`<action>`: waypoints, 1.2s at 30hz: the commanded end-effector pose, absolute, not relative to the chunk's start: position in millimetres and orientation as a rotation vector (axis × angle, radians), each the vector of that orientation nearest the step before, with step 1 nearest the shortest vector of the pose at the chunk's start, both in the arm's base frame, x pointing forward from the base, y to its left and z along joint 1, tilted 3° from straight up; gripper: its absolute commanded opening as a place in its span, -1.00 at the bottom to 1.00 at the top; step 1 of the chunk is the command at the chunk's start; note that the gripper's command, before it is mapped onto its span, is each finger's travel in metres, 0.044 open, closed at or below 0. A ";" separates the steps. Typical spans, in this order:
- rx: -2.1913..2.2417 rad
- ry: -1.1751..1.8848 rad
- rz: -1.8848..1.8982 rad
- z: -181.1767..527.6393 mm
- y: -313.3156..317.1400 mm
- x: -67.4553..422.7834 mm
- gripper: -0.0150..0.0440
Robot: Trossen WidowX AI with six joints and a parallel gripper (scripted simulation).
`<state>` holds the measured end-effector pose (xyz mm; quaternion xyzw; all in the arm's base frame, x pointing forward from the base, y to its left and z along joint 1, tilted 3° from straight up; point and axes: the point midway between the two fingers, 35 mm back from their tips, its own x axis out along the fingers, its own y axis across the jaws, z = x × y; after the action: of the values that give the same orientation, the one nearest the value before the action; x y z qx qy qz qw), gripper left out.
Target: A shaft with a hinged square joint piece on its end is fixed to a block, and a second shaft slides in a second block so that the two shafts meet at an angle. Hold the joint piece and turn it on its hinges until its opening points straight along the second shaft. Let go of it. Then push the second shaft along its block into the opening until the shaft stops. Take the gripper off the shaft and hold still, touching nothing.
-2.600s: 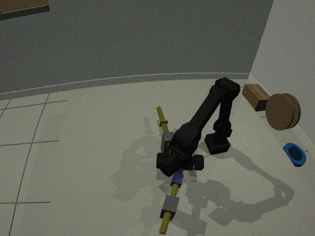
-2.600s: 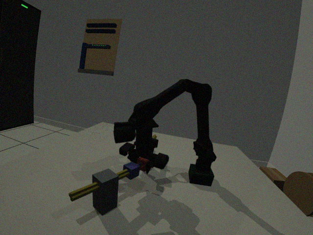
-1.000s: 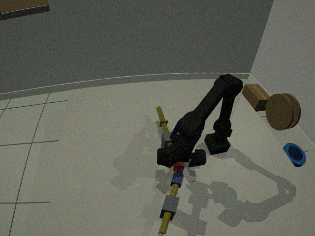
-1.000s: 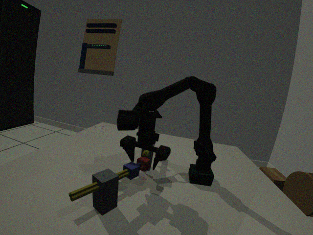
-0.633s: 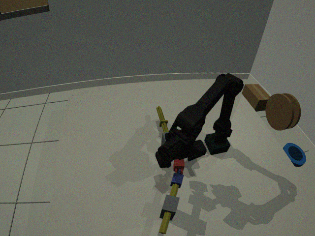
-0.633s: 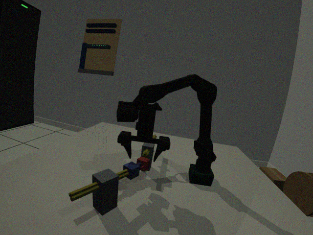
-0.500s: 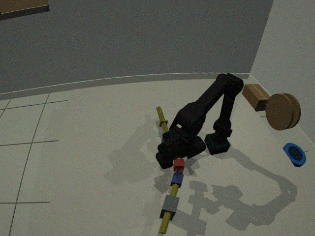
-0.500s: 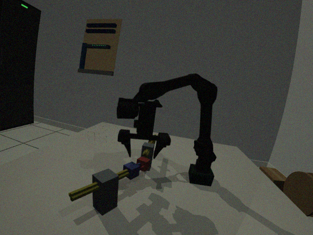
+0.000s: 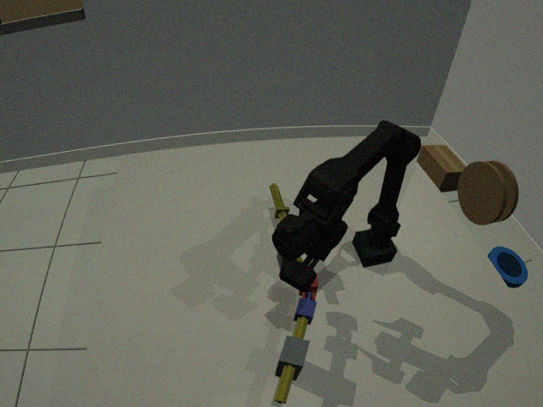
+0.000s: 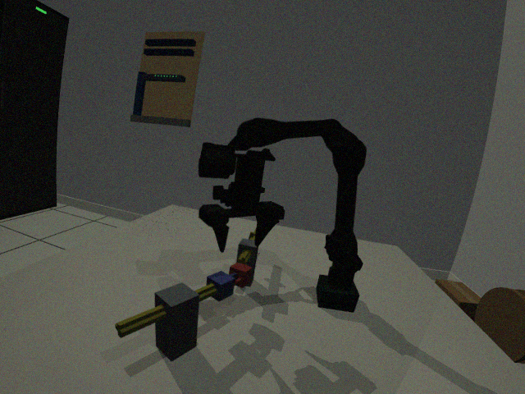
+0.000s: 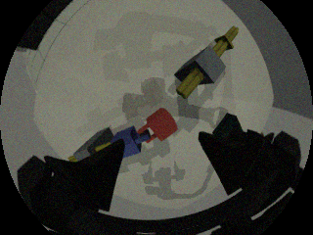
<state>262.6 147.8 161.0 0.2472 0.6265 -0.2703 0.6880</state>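
Note:
A yellow shaft (image 9: 287, 381) (image 10: 139, 320) runs through the near grey block (image 9: 293, 350) (image 10: 177, 313). It ends in a blue piece (image 9: 305, 308) (image 10: 221, 283) (image 11: 131, 140) and the red joint piece (image 9: 313, 283) (image 10: 240, 271) (image 11: 162, 124). The second yellow shaft (image 9: 278, 201) (image 11: 191, 82) (image 10: 247, 253) sits in the far grey block (image 11: 210, 66), its end a short gap from the red piece. My gripper (image 9: 308, 275) (image 10: 239, 245) (image 11: 162, 140) is open and empty. It hangs above the red joint piece, touching nothing.
The arm's base (image 9: 375, 249) (image 10: 336, 296) stands right of the shafts. A wooden block (image 9: 439, 164), a wooden disc (image 9: 486, 192) (image 10: 504, 322) and a blue bowl (image 9: 508, 265) lie by the right wall. A black cabinet (image 10: 25, 106) stands far left.

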 end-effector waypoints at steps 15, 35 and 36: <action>0.102 1.495 -0.129 206.9 145.0 253.7 1.00; -0.045 1.500 0.018 183.4 105.0 244.4 1.00; -0.040 1.500 0.014 183.3 105.0 244.4 1.00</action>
<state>245.2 106.1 185.8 -0.0189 0.6839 0.0008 0.7294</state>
